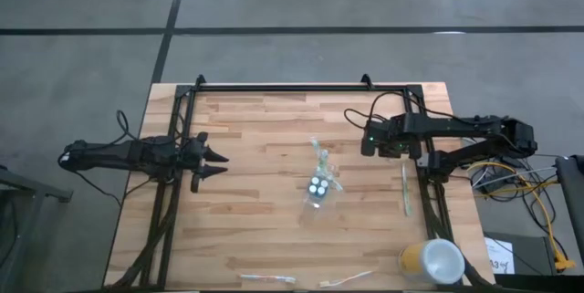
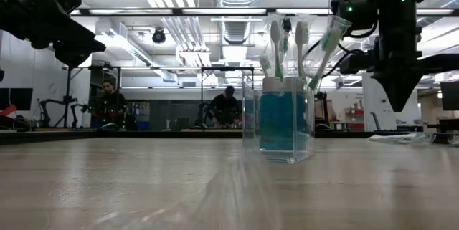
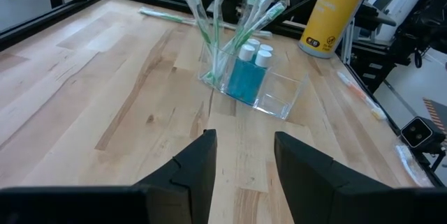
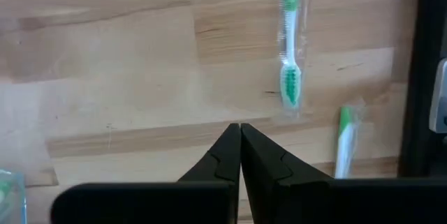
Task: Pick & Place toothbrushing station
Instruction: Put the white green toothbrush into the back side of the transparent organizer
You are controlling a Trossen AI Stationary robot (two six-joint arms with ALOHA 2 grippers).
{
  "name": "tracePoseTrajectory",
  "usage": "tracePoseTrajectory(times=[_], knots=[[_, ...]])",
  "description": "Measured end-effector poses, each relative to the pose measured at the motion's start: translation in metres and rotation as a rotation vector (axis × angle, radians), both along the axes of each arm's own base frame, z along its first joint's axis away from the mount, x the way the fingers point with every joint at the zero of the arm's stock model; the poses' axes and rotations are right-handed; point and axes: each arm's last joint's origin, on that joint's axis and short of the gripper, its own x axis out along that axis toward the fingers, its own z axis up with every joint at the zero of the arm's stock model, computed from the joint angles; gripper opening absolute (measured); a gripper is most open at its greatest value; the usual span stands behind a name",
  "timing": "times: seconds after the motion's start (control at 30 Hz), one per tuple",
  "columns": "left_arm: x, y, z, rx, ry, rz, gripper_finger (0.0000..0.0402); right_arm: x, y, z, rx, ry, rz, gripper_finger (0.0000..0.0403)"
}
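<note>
Though cup (image 3: 269,91) edges blur, probably clear.

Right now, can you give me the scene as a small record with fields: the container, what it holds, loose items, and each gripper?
container: clear plastic cup, upright near the table's middle
contents: several toothbrushes leaning out, tubes with white caps inside
loose items: wrapped toothbrush on the wood near the right arm; two more wrapped ones along the near edge
other: yellow cup at the near right corner
left gripper: open, holds nothing, at the left side, pointing toward the cup
right gripper: shut, holds nothing, above the loose toothbrush
</note>
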Motion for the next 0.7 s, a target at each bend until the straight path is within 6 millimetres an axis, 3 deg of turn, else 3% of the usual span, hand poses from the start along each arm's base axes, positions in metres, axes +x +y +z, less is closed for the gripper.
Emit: tracePoseTrajectory(times=[0.7], knots=[[0.0000, 0.0001, 0.0000, 0.001, 0.000, 0.004, 0.0149, -0.0017, -0.0013, -0.0016, -0.051, 0.027, -0.075, 0.0012]])
